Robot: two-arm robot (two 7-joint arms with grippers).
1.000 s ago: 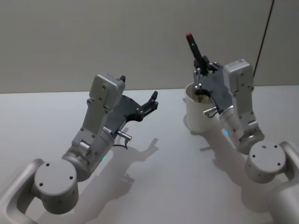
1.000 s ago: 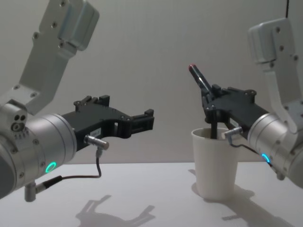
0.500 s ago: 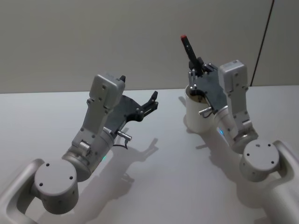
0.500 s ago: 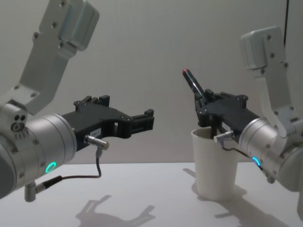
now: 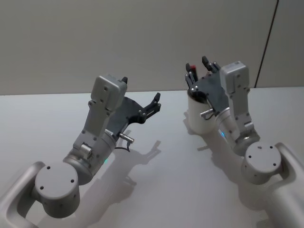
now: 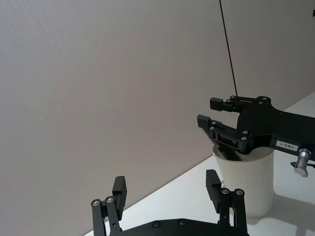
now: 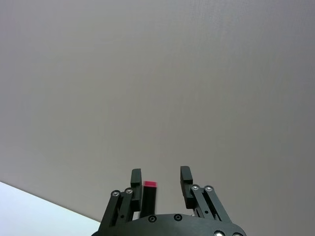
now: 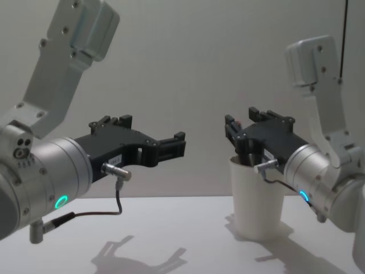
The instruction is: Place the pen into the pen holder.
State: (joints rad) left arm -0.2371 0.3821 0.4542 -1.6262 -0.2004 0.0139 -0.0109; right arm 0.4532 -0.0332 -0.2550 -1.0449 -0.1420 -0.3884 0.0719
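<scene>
The pen holder is a white paper cup standing on the table at the right. The pen stands inside it, dark with a red top end poking well above the rim. My right gripper hovers directly over the cup, open, its fingers either side of the pen's top; the pen leans near one finger. The left gripper hangs open in mid-air to the left of the cup, holding nothing.
A pale table runs back to a plain grey wall. A thin dark cable hangs down the wall behind the right arm. The right gripper appears beyond the left gripper in the left wrist view.
The pen, held high and tilted before, has dropped down into the cup. My right gripper has opened and shifted slightly left. The left arm has not moved.
</scene>
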